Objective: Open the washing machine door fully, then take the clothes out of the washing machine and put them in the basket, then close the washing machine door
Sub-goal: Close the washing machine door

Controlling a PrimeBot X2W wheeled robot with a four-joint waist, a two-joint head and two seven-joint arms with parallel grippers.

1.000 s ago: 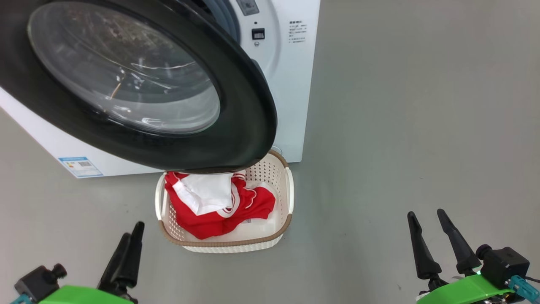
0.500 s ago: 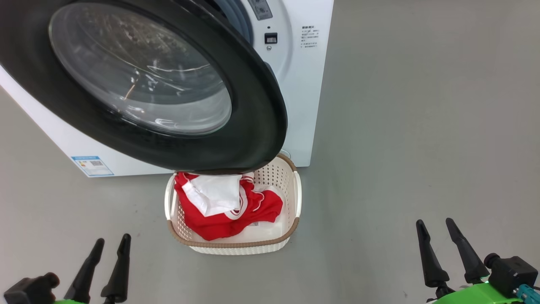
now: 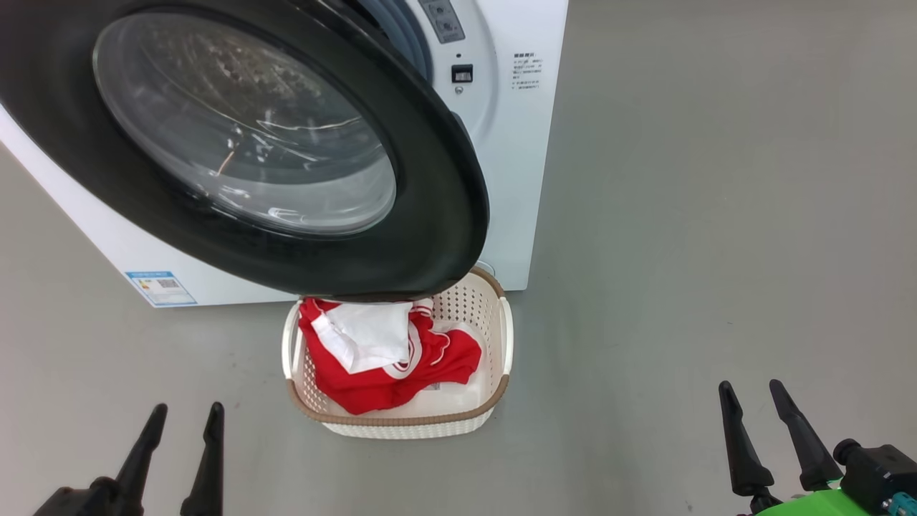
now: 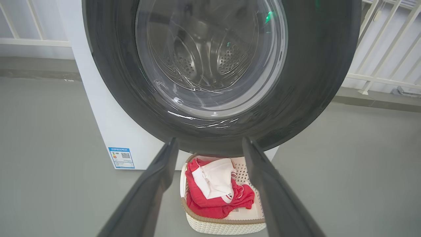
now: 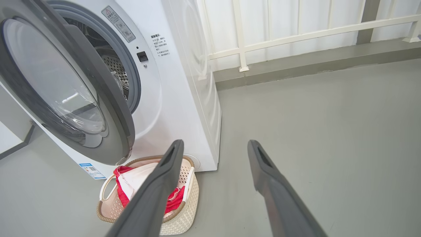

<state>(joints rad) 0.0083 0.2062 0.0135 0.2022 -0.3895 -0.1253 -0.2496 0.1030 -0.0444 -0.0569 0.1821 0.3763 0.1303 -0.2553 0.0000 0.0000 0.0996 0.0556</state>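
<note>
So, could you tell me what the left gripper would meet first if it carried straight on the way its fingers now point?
Most likely the washing machine door: the open left gripper aims at its lower black rim, with the basket beneath that line. Depth is hard to judge.

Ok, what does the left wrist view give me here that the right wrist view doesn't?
Left wrist: the door face-on, the drum seen through it, framed by the open left gripper. Right wrist: the door from the side, standing open from the washer, with the gasket, door lock and the open right gripper. Both: the clothes in the basket below the door, the blue label, the railing.
</note>
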